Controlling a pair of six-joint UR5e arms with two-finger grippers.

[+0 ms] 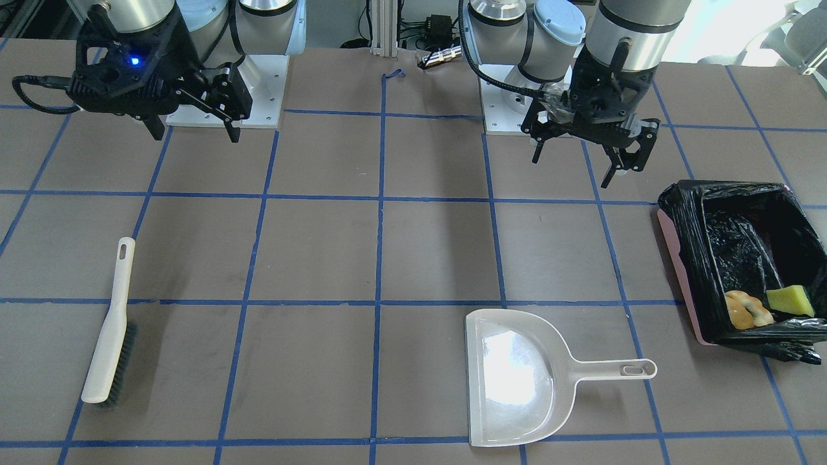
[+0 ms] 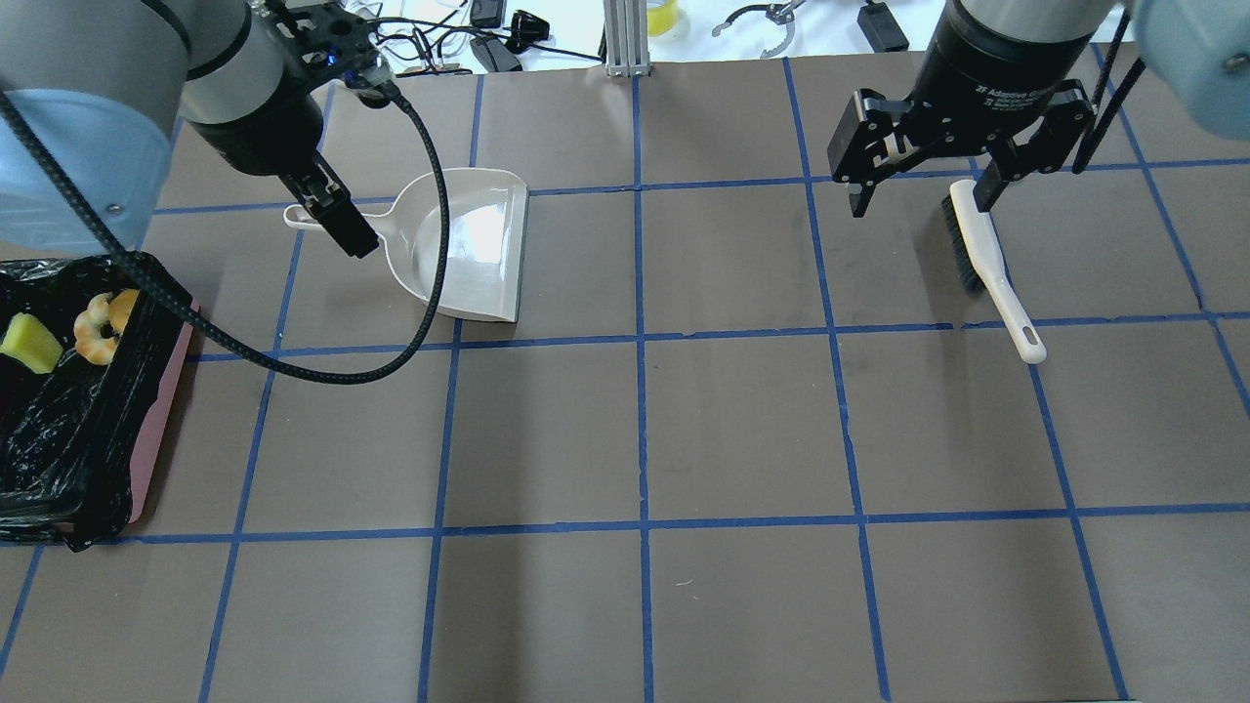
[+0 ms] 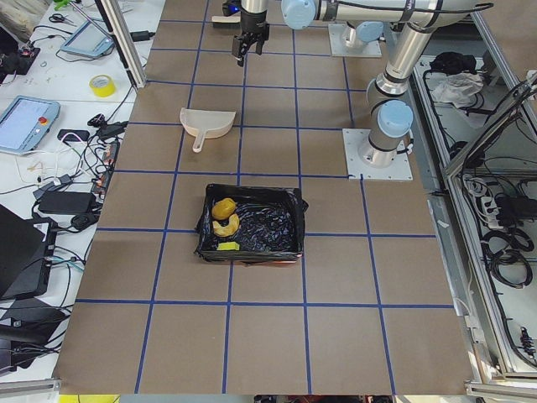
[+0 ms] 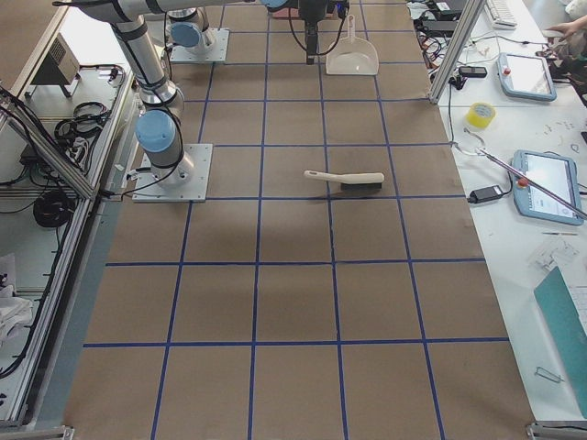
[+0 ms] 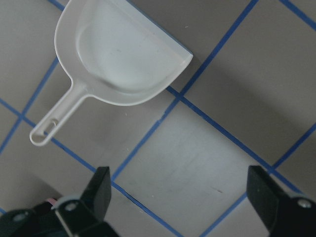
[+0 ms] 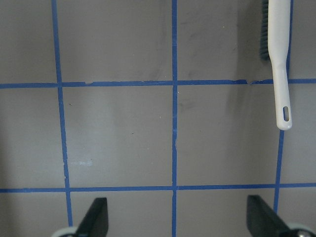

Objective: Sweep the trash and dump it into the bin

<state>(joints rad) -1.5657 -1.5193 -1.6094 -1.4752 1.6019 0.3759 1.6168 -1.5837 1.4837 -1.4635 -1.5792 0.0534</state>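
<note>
The trash lies inside the bin (image 1: 680, 213), a pink box lined with a black bag: a golden-brown lump (image 2: 124, 307), a pale crescent slice (image 2: 94, 334) and a yellow sponge piece (image 1: 789, 300). The white dustpan (image 1: 517, 378) rests flat on the table with nothing in it. Beside its handle hangs my left gripper (image 2: 347, 229), open and holding nothing; the left wrist view shows its fingers (image 5: 101, 185) spread wide above the pan (image 5: 118, 54). My right gripper (image 2: 920, 200) is open high above the table, near the handle end of the white brush (image 2: 986, 264), without touching it.
The brush (image 1: 110, 329) lies on the brown mat marked with a blue tape grid. Cables and tools sit beyond the table's far edge (image 2: 508, 39). Side benches carry tablets and a tape roll (image 3: 102, 85).
</note>
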